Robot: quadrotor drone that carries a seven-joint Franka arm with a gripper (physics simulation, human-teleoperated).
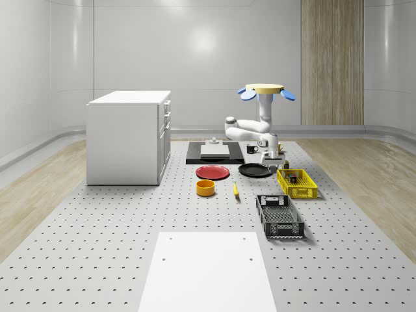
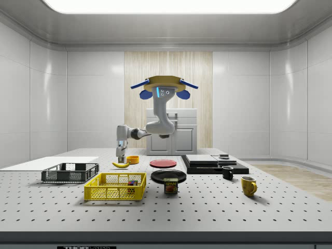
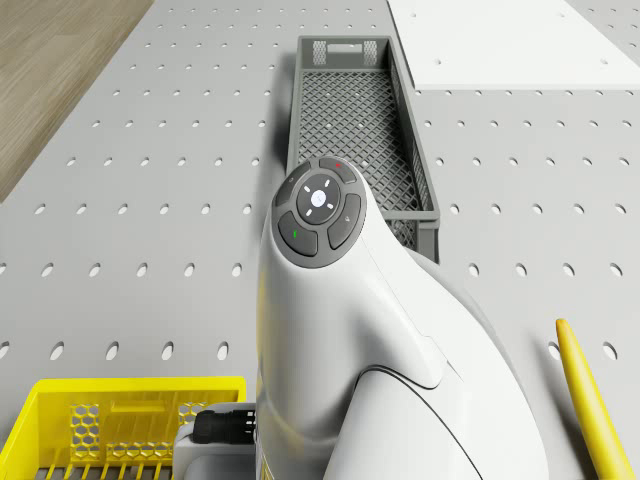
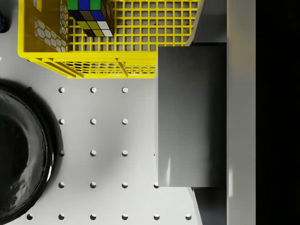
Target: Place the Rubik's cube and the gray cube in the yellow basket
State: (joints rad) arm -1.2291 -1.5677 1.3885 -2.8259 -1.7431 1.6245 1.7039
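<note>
While the drone [image 2: 164, 86] hovers by the yellow basket [image 4: 140, 61] | gripper [image 4: 192, 115] pinches the gray cube [image 4: 191, 117] | basket mouth lies just ahead of it | Rubik's cube [image 4: 91, 16] already sits inside.

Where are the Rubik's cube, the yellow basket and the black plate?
Rubik's cube [image 4: 90, 18]: wrist view, top face.
Yellow basket [image 4: 89, 58]: wrist view, near rim.
Black plate [image 4: 21, 154]: wrist view, inner surface.
</note>
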